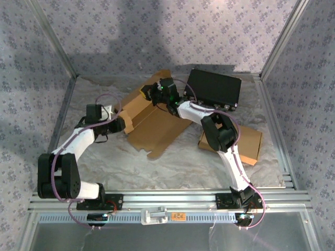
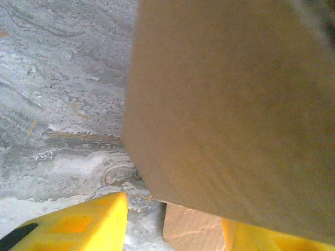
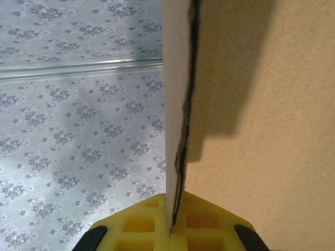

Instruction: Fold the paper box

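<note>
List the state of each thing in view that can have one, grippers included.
Flat brown cardboard box blank: mostly unfolded on the table, far flap lifted.
Right gripper: shut on that flap's edge.
Left gripper: open, fingers either side of a panel at the blank's left edge.
Folded brown cardboard box: closed, lying flat at the right.
Black rectangular case: shut, lying at the back.

The paper box [image 1: 152,125] is brown cardboard, matt and faintly fibrous, and its cut edge looks rough close up. The tabletop [image 1: 183,167] is covered by a crinkled, pale grey sheet with a dull sheen. The black case [image 1: 213,89] at the far side looks like smooth, slightly glossy plastic. The near frame rail [image 1: 172,197] is bare silvery metal. The right hand [image 3: 172,227] has matt yellow plastic pads.
</note>
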`<move>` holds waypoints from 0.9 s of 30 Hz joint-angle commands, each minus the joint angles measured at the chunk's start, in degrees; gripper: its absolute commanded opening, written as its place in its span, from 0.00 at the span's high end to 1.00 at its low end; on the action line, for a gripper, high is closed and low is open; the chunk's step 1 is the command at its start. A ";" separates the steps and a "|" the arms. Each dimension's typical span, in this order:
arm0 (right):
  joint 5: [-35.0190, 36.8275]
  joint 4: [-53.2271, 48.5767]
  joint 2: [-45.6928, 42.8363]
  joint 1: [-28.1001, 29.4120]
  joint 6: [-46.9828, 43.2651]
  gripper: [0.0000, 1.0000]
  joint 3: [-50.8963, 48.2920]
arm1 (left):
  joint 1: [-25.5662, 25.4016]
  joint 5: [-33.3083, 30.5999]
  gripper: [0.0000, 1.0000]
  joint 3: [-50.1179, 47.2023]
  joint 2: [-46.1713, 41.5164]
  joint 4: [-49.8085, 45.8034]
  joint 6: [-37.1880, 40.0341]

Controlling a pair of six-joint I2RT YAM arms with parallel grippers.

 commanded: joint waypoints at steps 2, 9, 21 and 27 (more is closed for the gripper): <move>3.88 3.42 -0.81 1.69 2.65 1.00 -6.50 | -1.61 -5.65 0.50 -1.18 -1.27 3.14 -2.23; 7.45 8.13 -2.61 3.26 4.37 1.00 -11.89 | -3.02 -10.91 0.51 -1.29 -1.35 3.89 -2.64; 10.21 7.71 -4.94 4.94 6.49 1.00 -13.45 | -6.81 -20.09 0.56 -1.71 -0.56 5.77 -6.07; 11.65 6.89 -5.86 5.78 7.32 1.00 -13.77 | -8.91 -26.25 0.59 -2.10 0.73 7.22 -9.30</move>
